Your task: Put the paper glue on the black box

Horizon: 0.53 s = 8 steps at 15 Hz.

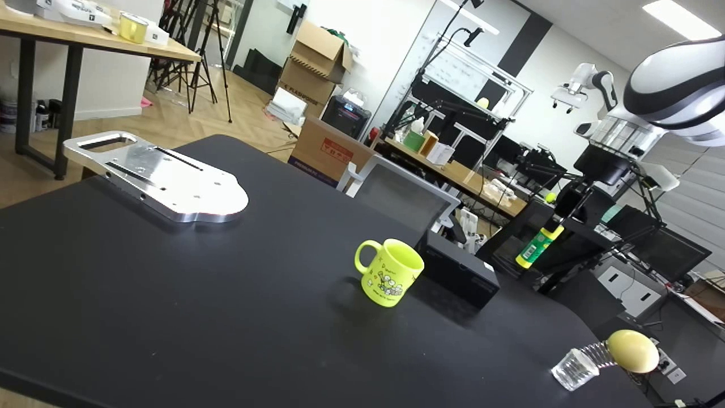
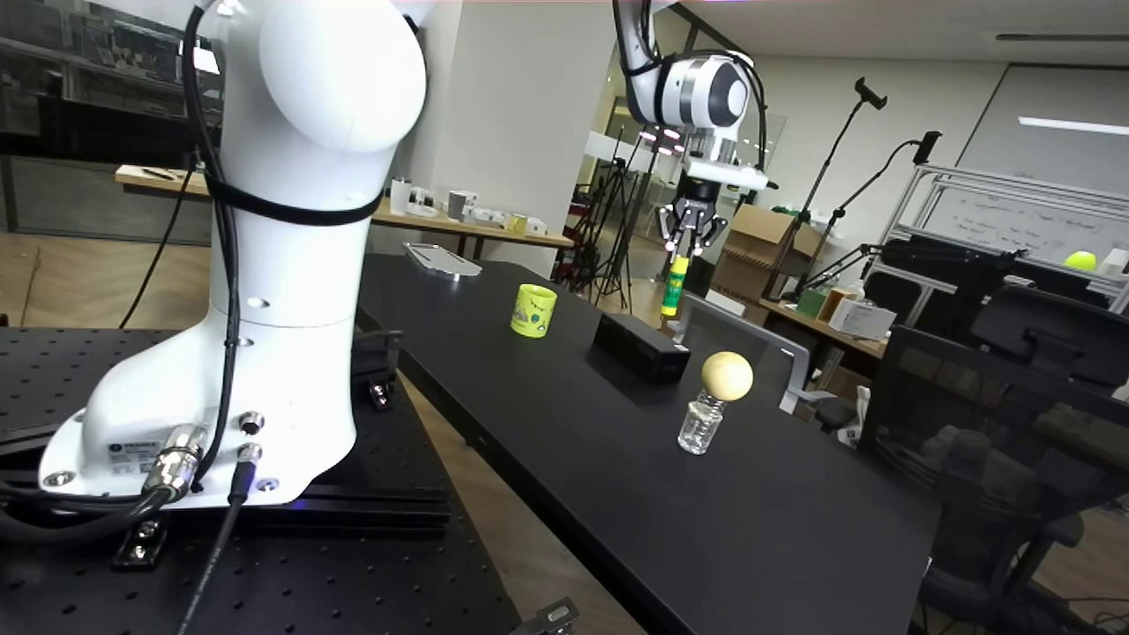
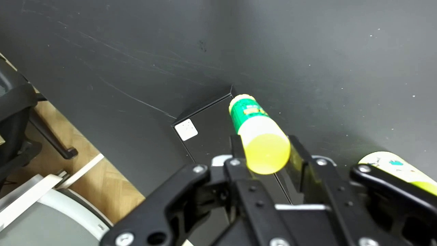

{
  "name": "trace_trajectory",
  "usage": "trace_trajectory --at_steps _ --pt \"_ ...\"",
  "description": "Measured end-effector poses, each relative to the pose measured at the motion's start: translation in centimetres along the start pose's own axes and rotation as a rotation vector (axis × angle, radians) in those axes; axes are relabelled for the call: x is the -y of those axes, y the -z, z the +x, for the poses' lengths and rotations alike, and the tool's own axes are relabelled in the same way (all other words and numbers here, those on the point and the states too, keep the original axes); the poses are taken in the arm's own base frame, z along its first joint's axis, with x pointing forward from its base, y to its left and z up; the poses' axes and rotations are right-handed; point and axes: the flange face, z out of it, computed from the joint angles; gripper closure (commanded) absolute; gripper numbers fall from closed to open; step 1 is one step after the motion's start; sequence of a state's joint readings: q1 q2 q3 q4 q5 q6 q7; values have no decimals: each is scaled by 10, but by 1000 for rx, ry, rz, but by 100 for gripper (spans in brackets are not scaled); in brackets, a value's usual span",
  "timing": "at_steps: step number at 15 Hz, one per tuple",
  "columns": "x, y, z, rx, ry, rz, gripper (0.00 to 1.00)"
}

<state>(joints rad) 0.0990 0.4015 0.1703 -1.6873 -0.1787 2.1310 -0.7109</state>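
The paper glue (image 3: 252, 124) hangs roughly upright from the hand (image 2: 683, 250), in the air seemingly over the right end of the black box (image 1: 456, 271), presumably so it can be lowered straight on. The mug (image 1: 388, 277) stands to the left on the desk (image 1: 198, 317), likely clear of that descent. The hand is spread only to the glue's width, pinching its upper end.

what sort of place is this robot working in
Most likely a robotics lab, perhaps inside an office: a white robot arm stands on a perforated black plate, and a written-on whiteboard shows in the background.
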Motion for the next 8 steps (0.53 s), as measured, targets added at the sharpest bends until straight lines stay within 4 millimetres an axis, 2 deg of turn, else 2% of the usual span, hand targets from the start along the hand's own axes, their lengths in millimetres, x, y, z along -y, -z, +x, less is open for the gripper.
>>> trace_trajectory --at_steps 8 --pt "-23 -40 27 -9 -4 25 91"
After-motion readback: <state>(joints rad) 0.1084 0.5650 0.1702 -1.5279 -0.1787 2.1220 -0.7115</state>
